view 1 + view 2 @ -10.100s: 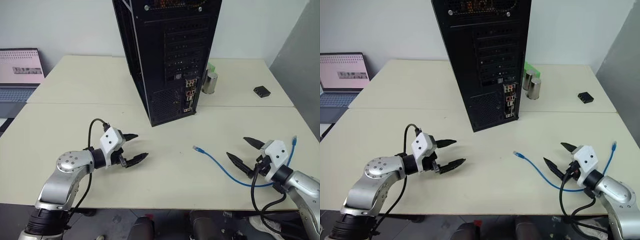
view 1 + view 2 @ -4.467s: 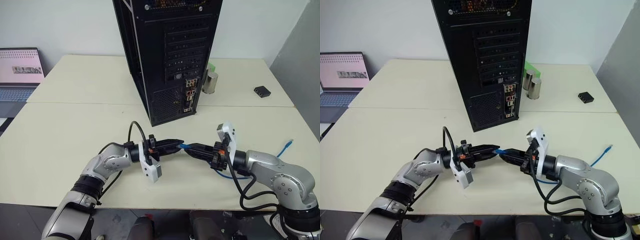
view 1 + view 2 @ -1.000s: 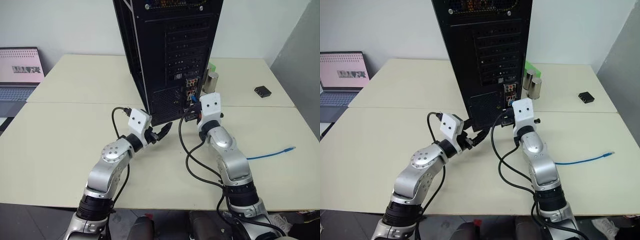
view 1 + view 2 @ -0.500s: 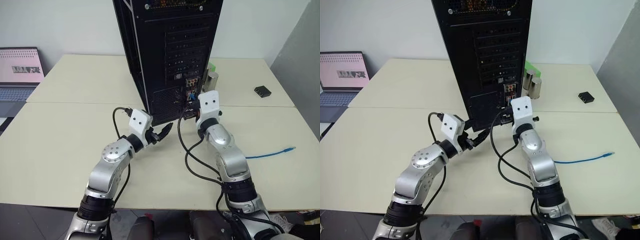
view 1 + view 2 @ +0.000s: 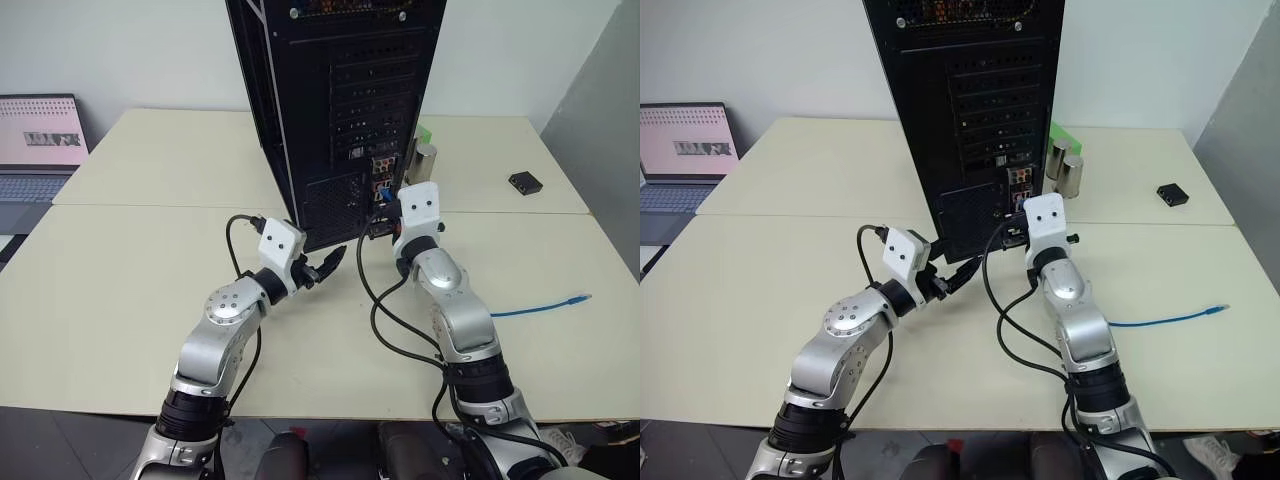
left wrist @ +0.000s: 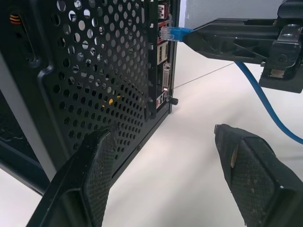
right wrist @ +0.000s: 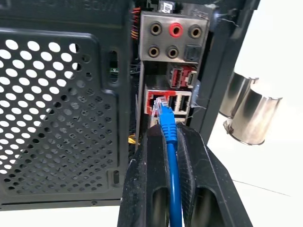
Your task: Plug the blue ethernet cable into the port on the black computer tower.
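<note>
right pincer (image 7: 166,137) is clamped on the blue ethernet cable (image 7: 168,124), clear plug tip right at the black computer tower (image 5: 330,110) connector cluster; left pincer (image 6: 165,156) spread wide beside the tower's vent grille (image 6: 109,71)

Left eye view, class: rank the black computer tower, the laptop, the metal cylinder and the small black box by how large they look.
1. black computer tower
2. laptop, partly cut off at the edge
3. metal cylinder
4. small black box
</note>
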Robot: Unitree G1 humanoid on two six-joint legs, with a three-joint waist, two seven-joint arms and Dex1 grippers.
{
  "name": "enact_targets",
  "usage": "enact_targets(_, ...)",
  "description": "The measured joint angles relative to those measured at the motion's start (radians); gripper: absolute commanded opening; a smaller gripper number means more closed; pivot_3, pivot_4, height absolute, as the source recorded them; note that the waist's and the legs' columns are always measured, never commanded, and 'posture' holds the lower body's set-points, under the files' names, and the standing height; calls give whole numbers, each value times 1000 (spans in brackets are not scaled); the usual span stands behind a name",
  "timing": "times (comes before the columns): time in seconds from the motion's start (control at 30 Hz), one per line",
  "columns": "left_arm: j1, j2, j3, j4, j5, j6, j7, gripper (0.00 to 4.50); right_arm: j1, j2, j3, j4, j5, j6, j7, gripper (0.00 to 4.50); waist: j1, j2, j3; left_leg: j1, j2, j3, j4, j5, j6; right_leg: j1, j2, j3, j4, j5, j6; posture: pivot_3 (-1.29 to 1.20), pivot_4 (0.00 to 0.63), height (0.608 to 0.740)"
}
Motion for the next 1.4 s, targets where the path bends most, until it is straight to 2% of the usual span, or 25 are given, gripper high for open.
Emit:
enact_targets(0.5, -1, -4, 0, 1, 0, -12, 0, 3465, -11, 22, -14, 2, 18, 11, 21, 0, -2, 0, 0, 0, 0, 0, 0, 0, 0, -1, 0, 0, 0, 0, 0, 0, 150, 740)
enact_targets(1.07, 0, -7, 0, 2, 1, -15, 1, 3465, -21, 5, 27, 9, -23, 10, 43, 0, -8, 0, 0, 0, 0, 0, 0, 0, 0, -1, 0, 1, 0, 0, 0, 0, 150, 740)
enact_targets(1.4, 0, -14, 0, 2, 1, -16, 1, 3465, -44, 76, -30, 11, 26, 64, 34, 0, -17, 0, 0, 0, 0, 0, -1, 0, 0, -1, 0, 1, 0, 0, 0, 0, 150, 740)
